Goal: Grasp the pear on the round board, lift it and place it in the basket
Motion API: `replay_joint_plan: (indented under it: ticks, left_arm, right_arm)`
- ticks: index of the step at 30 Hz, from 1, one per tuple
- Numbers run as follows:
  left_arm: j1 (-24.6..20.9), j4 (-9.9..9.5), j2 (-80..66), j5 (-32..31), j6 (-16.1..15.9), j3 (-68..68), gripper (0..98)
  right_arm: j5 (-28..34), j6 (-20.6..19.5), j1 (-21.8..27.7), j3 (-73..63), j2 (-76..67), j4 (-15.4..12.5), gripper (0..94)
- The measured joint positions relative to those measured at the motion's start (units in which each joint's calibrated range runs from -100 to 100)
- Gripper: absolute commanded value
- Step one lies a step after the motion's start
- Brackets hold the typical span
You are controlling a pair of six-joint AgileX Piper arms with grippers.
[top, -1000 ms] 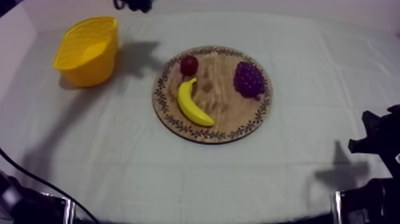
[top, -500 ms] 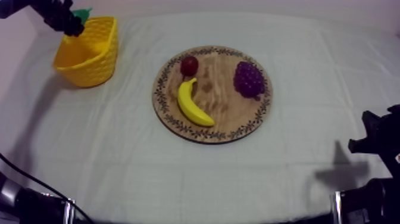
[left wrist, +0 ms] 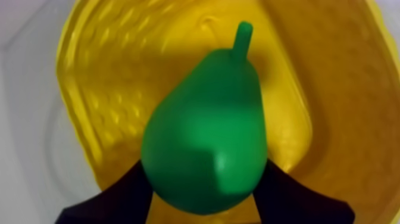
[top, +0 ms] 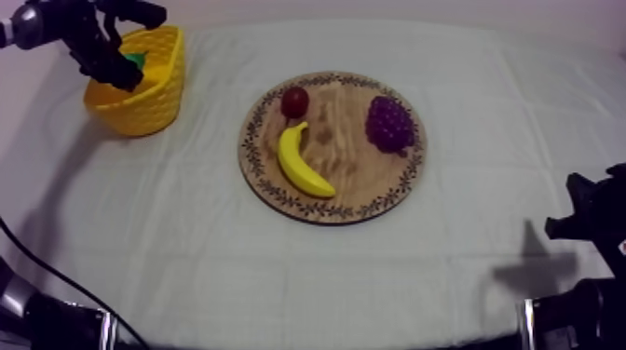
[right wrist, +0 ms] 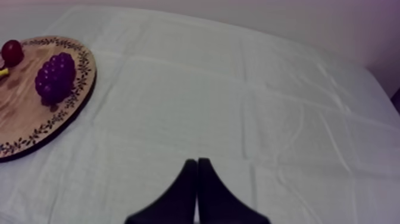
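Observation:
My left gripper (top: 126, 74) reaches down into the yellow basket (top: 149, 98) at the table's far left, and a bit of the green pear (top: 136, 60) shows beside it. In the left wrist view the pear (left wrist: 205, 140) hangs stem-up over the basket's floor (left wrist: 149, 65), gripped between my two black fingers (left wrist: 128, 193). The round wooden board (top: 349, 149) lies mid-table. My right gripper (right wrist: 197, 170) rests shut as a narrow wedge over bare cloth, to the right of the board (right wrist: 24, 128).
On the board lie a banana (top: 300, 163), a bunch of grapes (top: 389, 123) and a small red fruit (top: 296, 100). The grapes (right wrist: 55, 76) and red fruit (right wrist: 12, 52) show in the right wrist view. My right arm (top: 587, 233) sits low at the right edge.
My left arm carried the pear leftward from the table's far edge to the basket, then lowered it inside the rim. The right arm and the fruit on the board have not moved.

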Motion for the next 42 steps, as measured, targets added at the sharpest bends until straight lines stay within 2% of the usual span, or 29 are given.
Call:
replay_joint_plan:
  ticks: [4, 8, 12, 14, 18, 21, 28, 32, 37, 42]
  left_arm:
    - [-0.56, 0.29, 1.03, -1.55, 0.37, -1.08, 72.7]
    - [-1.25, 0.81, 0.93, -3.41, 0.31, -1.0, 74.4]
    - [-1.6, 0.87, -0.23, -5.11, 0.22, 0.07, 62.5]
    - [-1.81, 0.81, -1.6, -6.99, 0.5, 1.68, 51.7]
    - [-2.82, 0.61, -6.68, -13.79, 1.32, 7.55, 23.7]
    - [-3.98, -0.71, -12.41, -19.94, 3.36, 13.64, 15.1]
    - [-7.29, -1.57, -29.33, -37.02, 11.76, 32.74, 6.2]
    - [-7.35, -2.37, -41.87, -45.14, 14.91, 44.77, 1.7]
    - [-6.29, -2.56, -57.05, -51.2, 17.26, 59.62, 1.8]
    - [-3.93, -2.56, -73.78, -52.68, 17.84, 73.31, 2.2]
  right_arm:
    - [0.08, 0.0, 0.0, 0.0, 0.0, 0.0, 0.3]
    - [0.01, 0.0, 0.0, 0.0, 0.0, 0.0, 0.3]
    - [0.01, 0.0, 0.0, 0.0, 0.0, 0.0, 0.3]
    - [0.01, 0.0, 0.0, 0.0, 0.0, 0.0, 0.3]
    - [0.01, 0.0, 0.0, 0.0, 0.0, 0.0, 0.3]
    - [0.01, 0.0, 0.0, 0.0, 0.0, 0.0, 0.3]
    - [0.01, 0.0, 0.0, 0.0, 0.0, 0.0, 0.3]
    - [0.01, 0.0, 0.0, 0.0, 0.0, 0.0, 0.3]
    - [0.01, 0.0, 0.0, 0.0, 0.0, 0.0, 0.3]
    - [0.01, 0.0, 0.0, 0.0, 0.0, 0.0, 0.3]
